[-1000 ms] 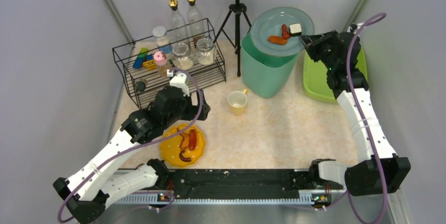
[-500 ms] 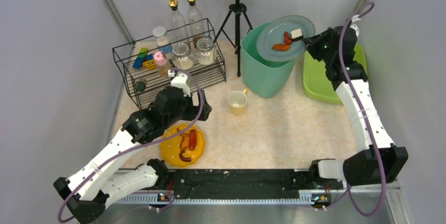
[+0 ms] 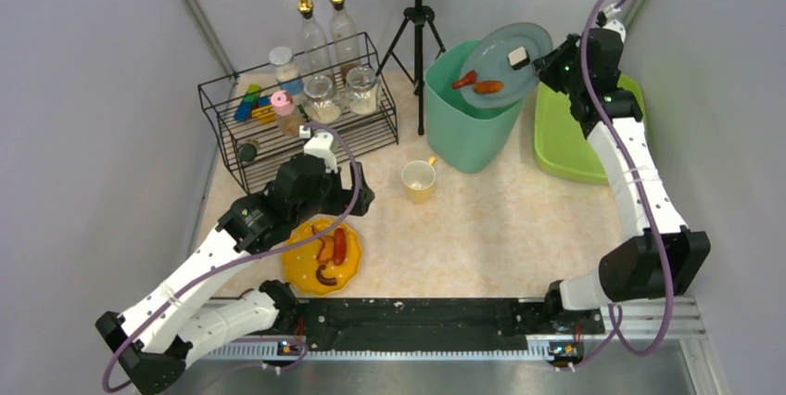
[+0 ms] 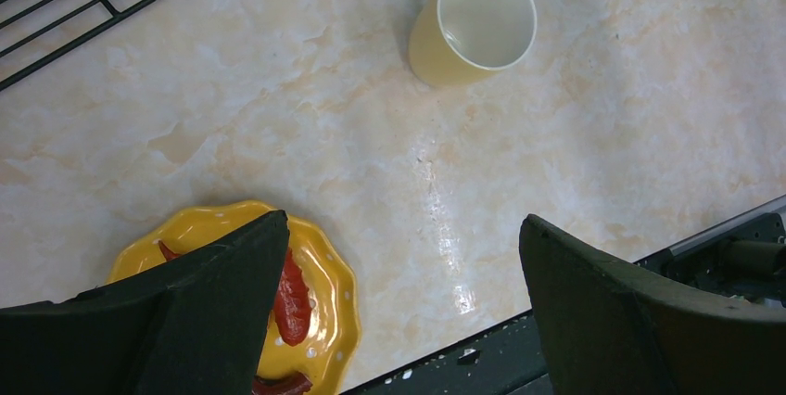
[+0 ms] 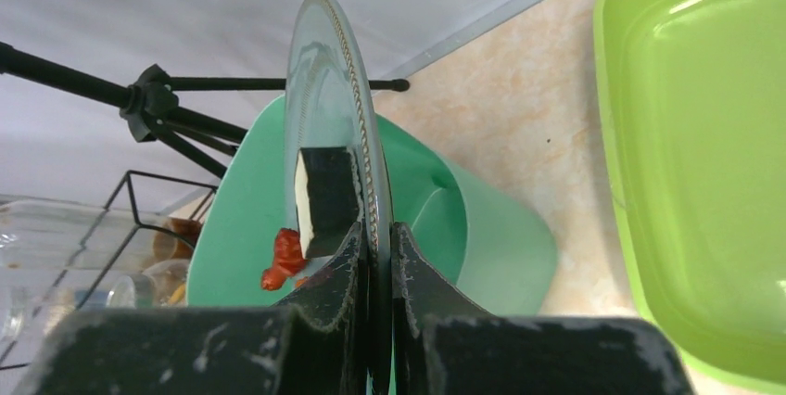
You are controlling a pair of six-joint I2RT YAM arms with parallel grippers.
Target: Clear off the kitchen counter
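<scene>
My right gripper [image 3: 549, 65] is shut on the rim of a pale blue-grey plate [image 3: 500, 61], tilted steeply over the open green tub [image 3: 468, 126]. Red and orange food pieces [image 3: 477, 84] and a black-and-white block [image 3: 519, 57] slide down the plate. In the right wrist view the plate [image 5: 324, 98] stands edge-on between my fingers [image 5: 348, 270]. My left gripper [image 4: 403, 307] is open and empty above the kitchen counter [image 3: 491, 228], beside a yellow plate [image 3: 323, 256] with red sausages [image 4: 292, 298]. A yellow mug [image 3: 419, 180] stands mid-counter.
A black wire rack [image 3: 297, 117] with jars and bottles stands at the back left. A lime green tray [image 3: 570, 140] lies at the right. A black tripod [image 3: 417, 33] stands behind the tub. A black rail [image 3: 417, 316] runs along the front edge.
My right gripper has turned and tipped the plate more steeply towards the tub; the food has slid to its lower left edge. The left arm has barely moved.
</scene>
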